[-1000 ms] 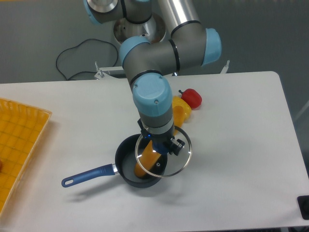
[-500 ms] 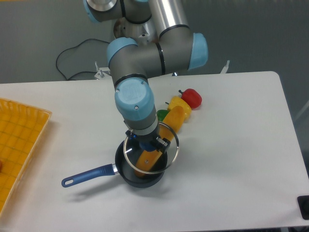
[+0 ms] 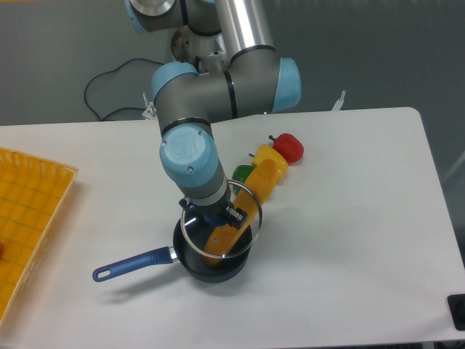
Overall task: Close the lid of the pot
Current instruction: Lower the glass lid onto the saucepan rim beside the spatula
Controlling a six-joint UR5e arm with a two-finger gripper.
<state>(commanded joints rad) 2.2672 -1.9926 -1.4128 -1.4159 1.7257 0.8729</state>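
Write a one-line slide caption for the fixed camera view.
Gripper holds the glass lid above the blue-handled pot, almost centred, toy peppers behind.

Even, bright light falls from overhead, leaving only a soft shadow close under the pot [image 3: 211, 260]. Above the pot, the arm's metal tube [image 3: 243, 25] shows a pale glare streak. The picture is sharp around the pot, slightly grainy on the grey wall [image 3: 378, 43] behind.

The arm's wrist partly blocks the pincer [image 3: 215, 216] and the lid [image 3: 221, 220] knob, but the grip on the lid is plain. Yellow tray [image 3: 29, 218] is cropped at the left.
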